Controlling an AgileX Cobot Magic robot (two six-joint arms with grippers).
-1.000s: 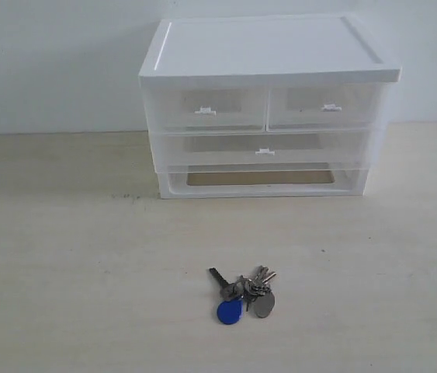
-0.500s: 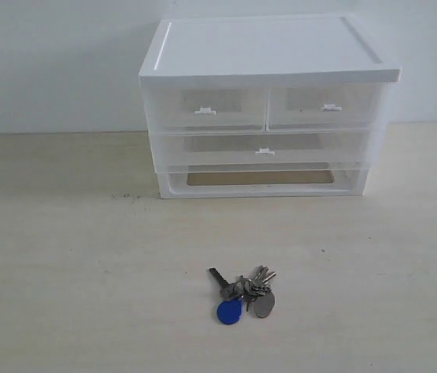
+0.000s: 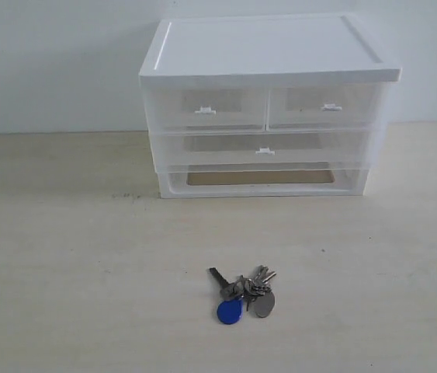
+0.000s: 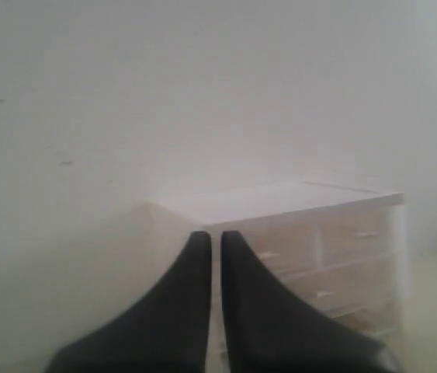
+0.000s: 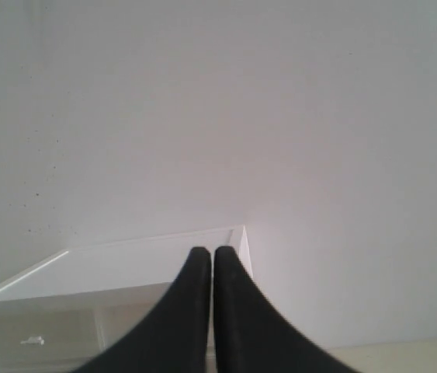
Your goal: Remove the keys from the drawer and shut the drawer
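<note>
The keys [image 3: 243,294] lie out on the table [image 3: 63,256], at 6 o'clock from the drawer [image 3: 265,148], well apart from it. The drawer looks pushed in, so both jobs seem done. The left gripper [image 4: 213,241] and right gripper [image 5: 206,256] are pinched nearly closed and hold nothing.

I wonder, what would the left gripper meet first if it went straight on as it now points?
Probably the white wall behind the drawer unit; the left gripper aims above the unit's top, though depth is unclear.
</note>
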